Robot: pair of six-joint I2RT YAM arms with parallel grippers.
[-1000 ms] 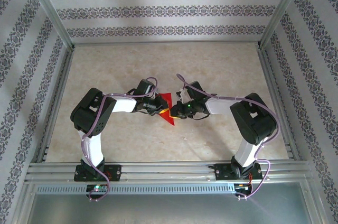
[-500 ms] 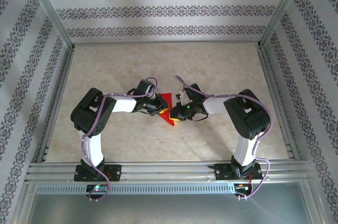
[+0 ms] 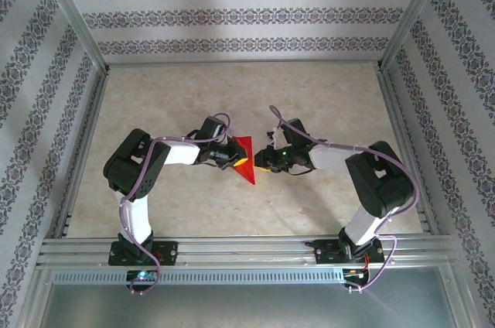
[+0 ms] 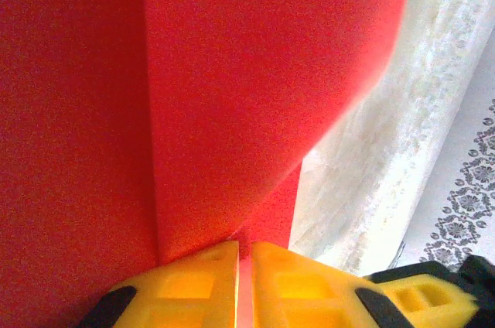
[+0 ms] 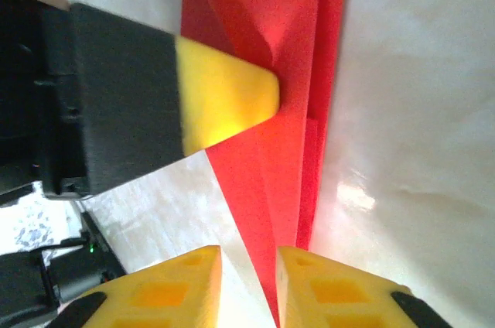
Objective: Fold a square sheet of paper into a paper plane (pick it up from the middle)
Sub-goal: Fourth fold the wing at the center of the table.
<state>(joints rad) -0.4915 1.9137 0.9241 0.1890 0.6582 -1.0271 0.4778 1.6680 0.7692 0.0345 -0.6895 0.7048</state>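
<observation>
Beige marbled worktop is taking up the mid of the top view, bare across its upper half. Striped floral wallpaper is closing it in at the back and on both sides. Alu rails are running along the bottom edge, w/ both arm bases bolted there. Purple cables are looping along each arm.

Paper, red and already folded, is sitting at frame centre btwn the two wrists, reading as a narrow triangle w/ its tip pointing lower right. L gripper is reaching in from the left and R gripper from the right, so the arms are crowding the paper from both sides.

L wrist view: paper is covering most of the frame, w/ a vertical crease left of centre. L gripper at the bottom is clenched on the paper's lower edge, its yellow fingers nearly meeting. Worktop and wallpaper are showing at right.

R wrist view: folded paper is running top to bottom in layers, and the L gripper's yellow finger is pressing on it from the left. R gripper at the bottom is released, jaws apart, w/ the paper's narrow end lying in the gap by the right-hand finger, not pinched. Worktop is filling the right side.
</observation>
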